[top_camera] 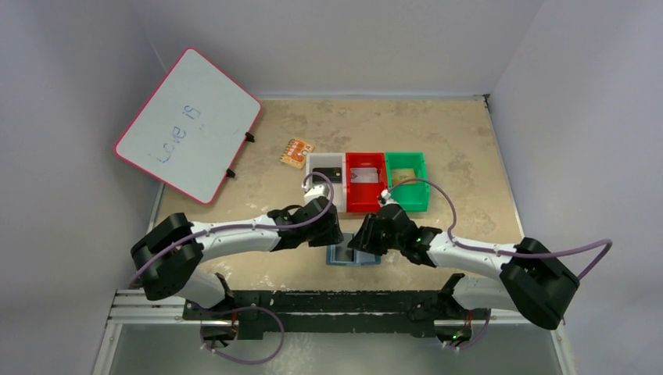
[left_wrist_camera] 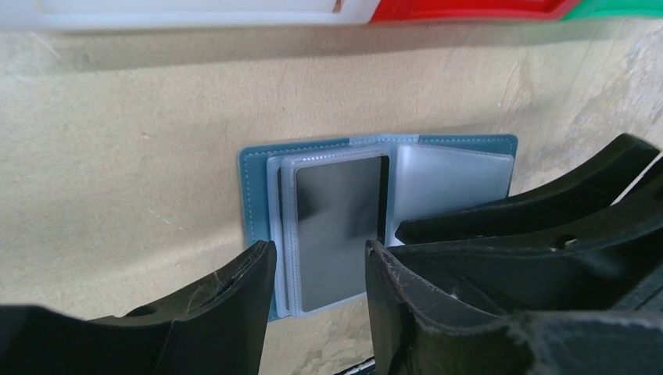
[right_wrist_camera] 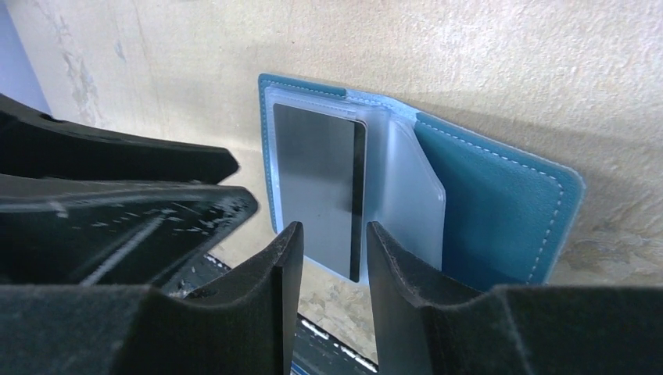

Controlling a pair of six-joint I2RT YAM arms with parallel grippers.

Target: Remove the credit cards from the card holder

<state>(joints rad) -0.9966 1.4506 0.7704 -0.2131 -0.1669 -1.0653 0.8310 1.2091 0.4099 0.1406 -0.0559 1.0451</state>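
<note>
Black left pincer (left_wrist_camera: 319, 247) part-open over card holder (left_wrist_camera: 252, 195) | right pincer (right_wrist_camera: 334, 228) narrower, over card (right_wrist_camera: 317, 180)

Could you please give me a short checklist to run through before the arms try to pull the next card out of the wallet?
1. Card holder lies open, pockets up: ok.
2. Dark card visible in its clear sleeve: ok.
3. Left gripper open, jaws either side of that card's near end: ok.
4. Right gripper open, lined up on the same card: ok.
5. Grippers clear of each other: cannot tell; their fingers sit very close together.
6. More cards under the other sleeves: cannot tell.
</note>
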